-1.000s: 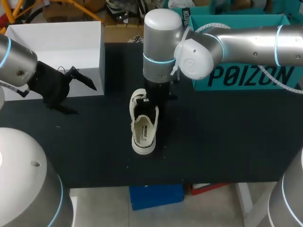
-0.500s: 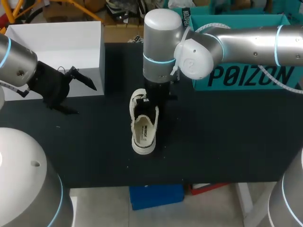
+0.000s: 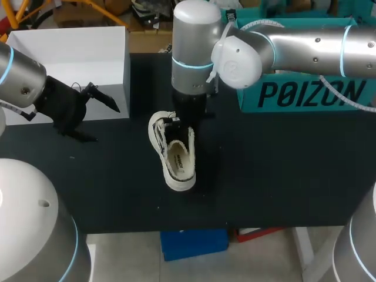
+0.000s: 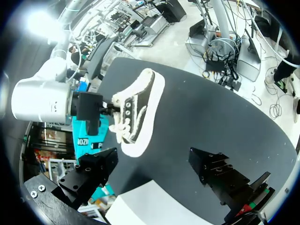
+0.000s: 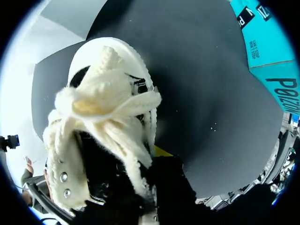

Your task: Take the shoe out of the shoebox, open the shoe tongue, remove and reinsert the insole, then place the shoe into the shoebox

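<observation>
A cream and black canvas shoe (image 3: 174, 154) is at the middle of the black table (image 3: 276, 170), heel toward the front edge and toe pointing back left. My right gripper (image 3: 185, 124) comes straight down onto its lace and tongue area and is shut on the shoe there. In the right wrist view the cream laces (image 5: 105, 105) fill the space ahead of the right gripper (image 5: 152, 161), with one yellow tip (image 5: 161, 151) showing. From the left wrist view the shoe (image 4: 138, 110) shows its side. My left gripper (image 3: 93, 117) stands open and empty by the white box.
An open white box (image 3: 70, 53) stands at the back left. The teal shoebox (image 3: 305, 94) stands at the back right. Bare black table lies to the shoe's right and front.
My right arm has shifted left with the shoe, and the shoe has swung so its toe points further left. The left arm has not moved.
</observation>
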You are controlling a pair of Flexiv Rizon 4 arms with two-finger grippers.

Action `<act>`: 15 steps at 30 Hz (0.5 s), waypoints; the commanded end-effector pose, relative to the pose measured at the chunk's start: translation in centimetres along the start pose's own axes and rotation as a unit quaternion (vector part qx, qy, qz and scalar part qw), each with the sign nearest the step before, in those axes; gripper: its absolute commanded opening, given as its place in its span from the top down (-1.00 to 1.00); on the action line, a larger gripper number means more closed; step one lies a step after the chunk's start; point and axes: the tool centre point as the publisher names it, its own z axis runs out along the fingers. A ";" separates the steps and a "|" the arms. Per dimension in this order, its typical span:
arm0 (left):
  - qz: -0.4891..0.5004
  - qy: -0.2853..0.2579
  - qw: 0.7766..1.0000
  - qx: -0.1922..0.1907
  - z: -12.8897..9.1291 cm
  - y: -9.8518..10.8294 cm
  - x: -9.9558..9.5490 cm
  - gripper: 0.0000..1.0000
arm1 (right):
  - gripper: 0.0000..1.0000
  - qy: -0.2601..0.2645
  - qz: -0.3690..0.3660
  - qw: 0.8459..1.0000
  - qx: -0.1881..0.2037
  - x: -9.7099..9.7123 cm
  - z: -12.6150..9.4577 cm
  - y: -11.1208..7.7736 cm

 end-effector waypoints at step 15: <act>0.001 0.000 1.000 -0.001 -0.1 -0.1 0.1 -1.00 | 1.00 -0.078 -0.223 0.971 -0.045 -0.3 -14.4 -1.1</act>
